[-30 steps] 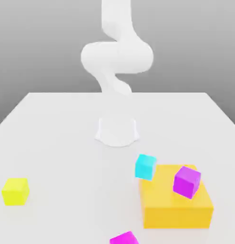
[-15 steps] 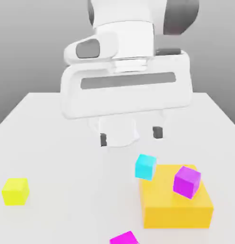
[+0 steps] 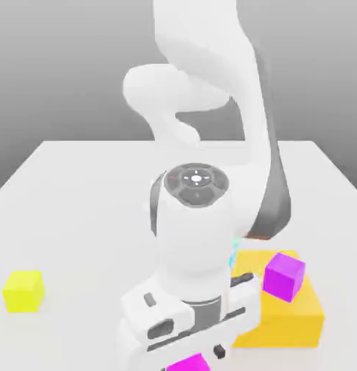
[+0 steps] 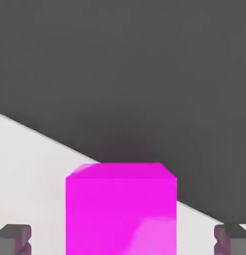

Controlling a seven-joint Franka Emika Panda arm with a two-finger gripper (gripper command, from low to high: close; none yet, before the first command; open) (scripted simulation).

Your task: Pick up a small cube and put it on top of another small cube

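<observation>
The small cube (image 3: 188, 364), bright magenta and glossy, sits at the table's front edge in the exterior view. My gripper (image 3: 190, 346) hangs right above it, at the end of the bent white arm. In the hand view the small cube (image 4: 120, 209) lies between my two dark fingertips (image 4: 12, 239), with a wide gap on each side. The gripper (image 4: 122, 241) is open and holds nothing. A darker purple cube (image 3: 284, 275) rests on a large orange block (image 3: 290, 322) at the exterior view's right.
A yellow cube (image 3: 23, 291) lies at the exterior view's left. Behind the arm, a sliver of a cyan cube (image 3: 233, 255) shows beside the orange block. The white table (image 3: 80, 217) ends close behind the magenta cube in the hand view, with dark floor (image 4: 144, 74) beyond.
The arm has swung forward and down. The hand, high over the table's middle half a second ago, is now low over the magenta cube. The arm now covers most of the cyan cube.
</observation>
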